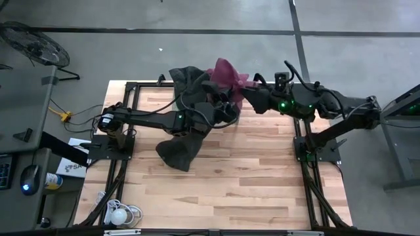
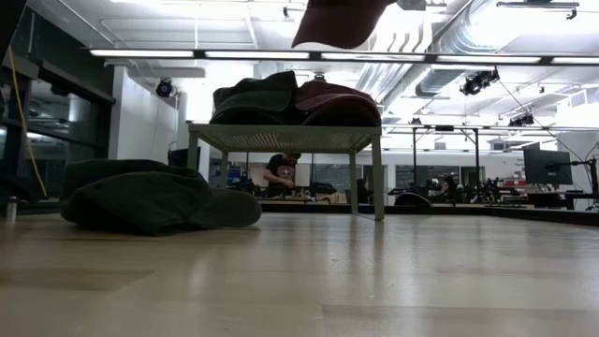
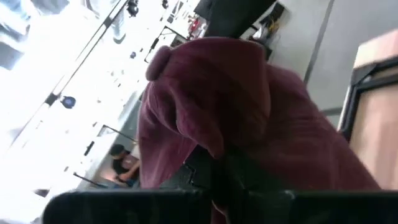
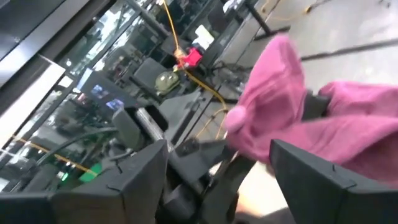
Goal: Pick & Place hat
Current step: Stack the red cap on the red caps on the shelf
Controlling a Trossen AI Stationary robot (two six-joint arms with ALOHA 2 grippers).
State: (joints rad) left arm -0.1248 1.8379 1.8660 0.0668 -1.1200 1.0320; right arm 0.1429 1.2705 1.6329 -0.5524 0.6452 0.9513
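Observation:
A maroon hat hangs in the air over the table's far edge, and my left gripper is shut on it. In the low view only its lower part shows, at the top. My right gripper stands open just to the hat's right, its fingers apart and touching nothing. A dark hat lies flat on the table near the middle. Another dark hat and a maroon one rest on a mesh stand. My left gripper pinches a fold of the maroon hat's cloth between its two fingers, which come at it about level from the table's left. One layer or several, I cannot tell. The hat is lifted clear, and its crown with the top button reaches out beyond the fingers.
The stand with its hats sits at the table's far edge, under the held hat. White cables lie at the near left corner. Bare wood spreads over the near half of the table.

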